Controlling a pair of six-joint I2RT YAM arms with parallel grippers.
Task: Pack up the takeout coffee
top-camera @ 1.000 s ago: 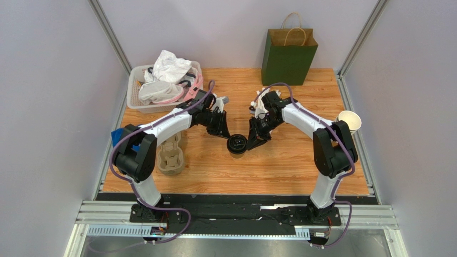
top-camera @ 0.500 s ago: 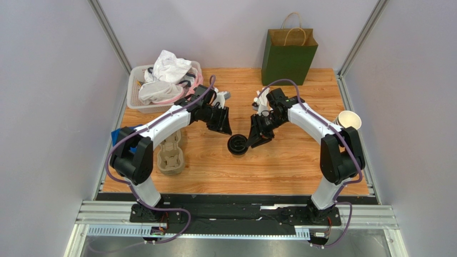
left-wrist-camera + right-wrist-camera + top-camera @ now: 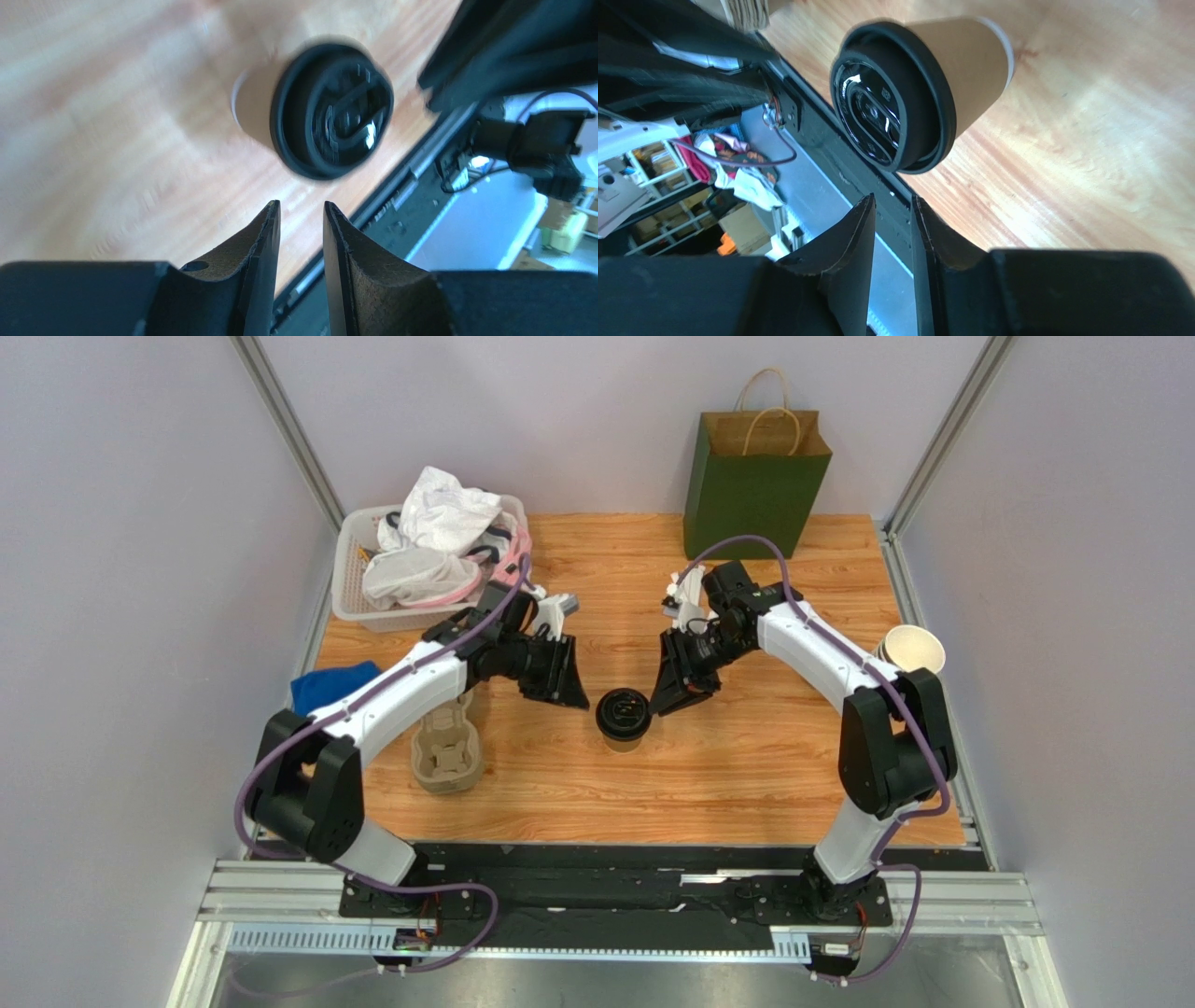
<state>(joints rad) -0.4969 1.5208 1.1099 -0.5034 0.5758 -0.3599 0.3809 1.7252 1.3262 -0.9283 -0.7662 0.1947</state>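
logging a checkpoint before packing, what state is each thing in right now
coffee cup: upright on the table, black lid on, not gripped
left end effector: nearly shut, empty, clear of the cup
right end effector: nearly shut, empty, close beside the cup
green bag: standing upright, top open
white paper cup: upright, no lid
cup carriers: stacked, no cup in them
basket: piled with crumpled fabric

No writing, brand or number can be read anywhere. The black lid (image 3: 889,98) of the takeout coffee (image 3: 620,717), upper middle of the right wrist view, bears small raised marks beside its sip hole, too tiny and glossy to make out. In the left wrist view they are blurred.
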